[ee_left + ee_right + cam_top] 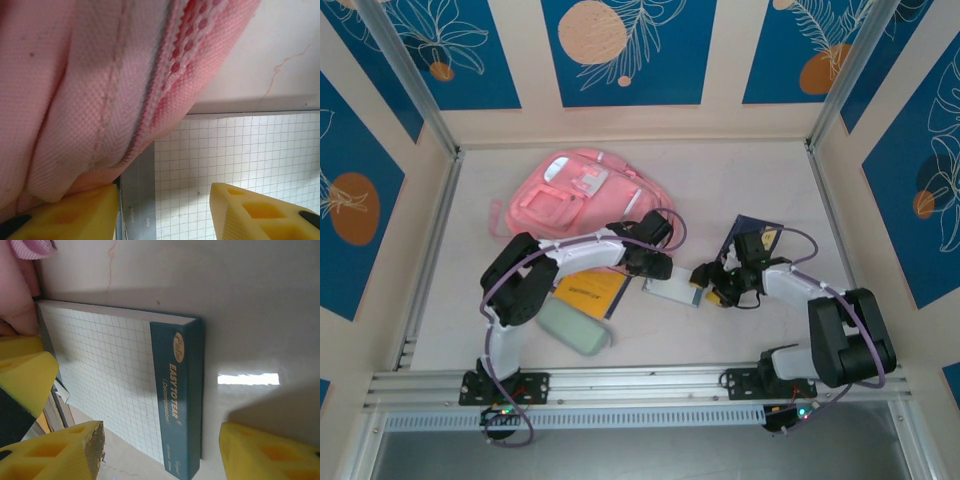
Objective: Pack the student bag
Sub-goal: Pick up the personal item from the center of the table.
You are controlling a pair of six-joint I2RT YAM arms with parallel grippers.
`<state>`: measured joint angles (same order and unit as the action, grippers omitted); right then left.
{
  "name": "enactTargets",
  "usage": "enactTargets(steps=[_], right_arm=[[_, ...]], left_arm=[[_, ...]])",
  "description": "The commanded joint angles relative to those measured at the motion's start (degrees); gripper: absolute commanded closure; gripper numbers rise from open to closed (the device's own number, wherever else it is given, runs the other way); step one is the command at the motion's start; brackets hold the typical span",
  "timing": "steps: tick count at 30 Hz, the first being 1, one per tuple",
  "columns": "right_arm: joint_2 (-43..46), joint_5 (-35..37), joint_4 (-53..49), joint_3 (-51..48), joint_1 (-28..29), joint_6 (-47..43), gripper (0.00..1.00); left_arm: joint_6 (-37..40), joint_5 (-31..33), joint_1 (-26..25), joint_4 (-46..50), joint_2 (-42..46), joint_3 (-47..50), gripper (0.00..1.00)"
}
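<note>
Student bag (570, 195), pink and soft, lies flat on the far left part of the pale table (740, 180) with its front pockets facing up. Its long axis runs roughly left to right across the table, slightly slanted. Which end is the top cannot be told from above. Its right-hand end lies closest to both arms.

The left gripper (658, 265) sits at that right-hand end, on the near side of the bag. From the left wrist, the pink fabric (75, 100) and a line of pink mesh along a seam bulge down onto the left gripper (165, 215). One yellow finger (75, 212) touches the cloth and the other stands well clear of it. The fingers are apart and clamp nothing; a squared-paper pad (240, 150) lies below them.

The right gripper (705, 280) is just to the right, near the pad (672, 290) and away from the bag. From the right wrist, its fingers are spread wide (162, 455) on either side of the pad's teal bound edge (182, 390), without closing on it. A corner of the bag (15, 280) shows at the pad's far end.

A yellow book (588, 290) and a pale green case (575, 328) lie nearer the arms' bases, under the left arm. A dark blue book (755, 228) lies beneath the right arm.
</note>
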<state>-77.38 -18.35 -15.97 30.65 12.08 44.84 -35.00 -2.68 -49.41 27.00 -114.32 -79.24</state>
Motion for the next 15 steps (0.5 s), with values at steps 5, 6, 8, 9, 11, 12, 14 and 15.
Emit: enactTargets(steps=[5, 6, 8, 9, 11, 12, 14, 15], right_arm=[[-5.2, -6.8, 7.2, 1.0, -0.2, 0.8, 0.42], [-5.3, -8.0, 8.4, 0.7, -0.2, 1.0, 0.42], [-4.5, -10.3, 10.1, 0.3, 0.2, 1.4, 0.43], [-3.8, -11.0, 10.7, 0.0, 0.3, 1.6, 0.44], [-0.9, -12.0, 11.3, -0.7, 0.3, 2.3, 0.44], [0.7, -12.0, 11.0, -1.0, 0.2, 2.3, 0.45], [4.6, -11.2, 9.6, -1.5, 0.1, 2.5, 0.46], [6.3, -11.0, 9.0, -1.8, 0.0, 2.6, 0.47]], left_arm=[[0.5, -1.2, 0.0, 2.7, -5.3, 1.4, 0.62], [0.5, -1.6, 0.0, 2.5, -5.5, 1.4, 0.63], [0.7, -2.7, 0.0, 2.3, -5.9, 1.2, 0.66], [0.7, -3.2, 0.1, 2.3, -6.1, 1.0, 0.67], [0.7, -4.1, 0.1, 2.1, -6.4, 0.9, 0.70], [0.6, -4.1, 0.1, 2.0, -6.5, 0.9, 0.70], [0.6, -4.4, 0.2, 1.8, -6.4, 1.2, 0.72], [0.6, -4.5, 0.2, 1.7, -6.3, 1.4, 0.72]])
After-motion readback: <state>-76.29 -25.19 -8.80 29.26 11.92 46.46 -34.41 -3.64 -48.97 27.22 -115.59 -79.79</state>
